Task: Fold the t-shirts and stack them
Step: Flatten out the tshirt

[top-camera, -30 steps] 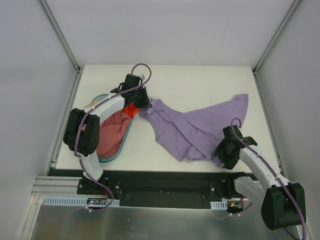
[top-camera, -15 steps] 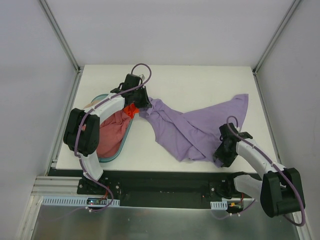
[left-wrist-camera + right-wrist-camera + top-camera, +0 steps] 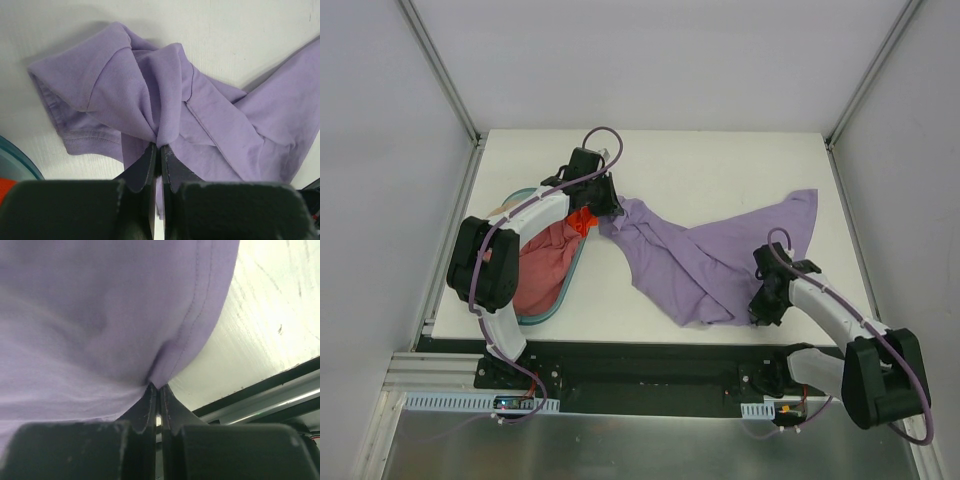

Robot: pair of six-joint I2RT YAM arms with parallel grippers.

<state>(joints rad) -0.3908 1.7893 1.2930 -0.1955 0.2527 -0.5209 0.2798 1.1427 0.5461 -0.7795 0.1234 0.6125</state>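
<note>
The lavender t-shirt lies crumpled across the table, stretching from the middle to the right. My left gripper is shut on a bunched fold at its left end, near a sleeve; the fingertips pinch the cloth. At the near right, my right gripper is shut on the shirt's stitched hem, with its fingertips closed on the edge of the fabric. A dusty pink-red t-shirt lies heaped in the teal basket under my left arm.
The teal basket stands at the table's left edge; its rim shows just left of my left gripper. A small red-orange piece sits by the basket's far end. The table's near edge and a dark rail run close beside my right gripper.
My right gripper has moved in toward the shirt's near-right hem and gone from open to shut on it. The left arm and its grip have not moved.
</note>
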